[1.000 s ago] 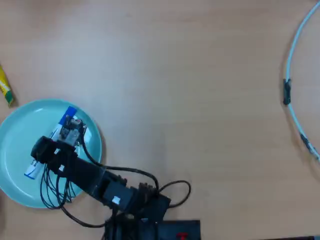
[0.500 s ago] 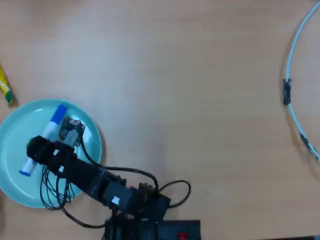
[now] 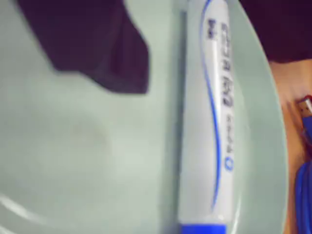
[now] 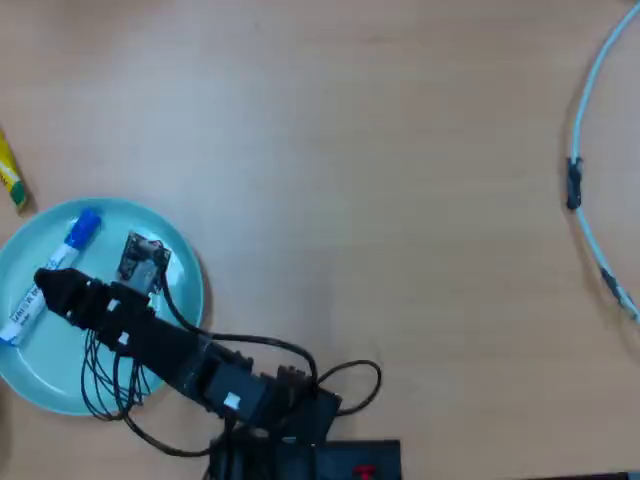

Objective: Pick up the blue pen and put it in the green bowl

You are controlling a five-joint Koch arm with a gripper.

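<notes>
Checked the wrist view first: found one dark jaw at upper left, over the floor of the green bowl [image 3: 73, 170]; second jaw partly in view at upper right, so the pincer [image 4: 48, 285] stood wide. Located the blue pen [image 3: 209, 122] just to the right of the first jaw, apart from it by a strip of bare bowl and lying flat inside the rim. Read the long axis as running top to bottom of this view, blue cap at the bottom edge, printed barrel above. Noted blue wires [image 3: 304, 195] beyond the rim at right, on the surface [image 4: 400, 150]. Confirmed in the overhead view: blue pen [image 4: 25, 308] in the left half of the green bowl [image 4: 40, 360], axis slanting from lower left up to the cap at upper right, pincer tip over or against the middle of the barrel; could not tell which. Judged the pen not clamped and the placing done, with only a clear withdrawal left; advised lifting straight off the barrel, across its axis, to avoid rolling it. Farther out, noted a small yellow object [image 4: 10, 180] outside the rim at upper left and a light blue cable [image 4: 590, 150] well apart at far right.
</notes>
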